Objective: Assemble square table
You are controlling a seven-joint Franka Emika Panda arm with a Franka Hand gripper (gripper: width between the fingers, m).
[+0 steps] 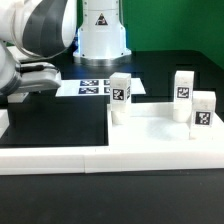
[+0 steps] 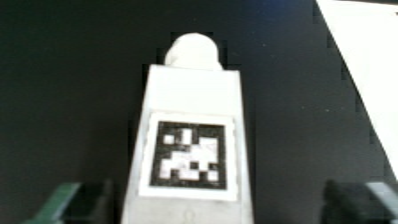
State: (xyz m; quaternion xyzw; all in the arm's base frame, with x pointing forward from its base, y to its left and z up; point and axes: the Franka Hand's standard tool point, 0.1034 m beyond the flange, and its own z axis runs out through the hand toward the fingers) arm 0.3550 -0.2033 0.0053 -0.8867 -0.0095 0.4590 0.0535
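The square table top [image 1: 150,128] lies at the exterior view's right. Three white tagged legs stand upright on it: one at its left corner [image 1: 120,95], one at the back [image 1: 183,86], one at the right [image 1: 203,110]. My gripper [image 1: 33,82] hangs low over the black table at the exterior view's left. In the wrist view a fourth white tagged leg [image 2: 189,120] lies flat on the black table, lengthwise between my fingers. My gripper [image 2: 217,208] is open, with a dark gap between each fingertip [image 2: 75,203] and the leg. In the exterior view this leg is mostly hidden by the arm.
The marker board [image 1: 95,86] lies to the right of the gripper, near the white robot base [image 1: 100,30]. The long low white border rail [image 1: 90,158] runs along the front. A white flat surface [image 2: 365,40] fills one corner of the wrist view.
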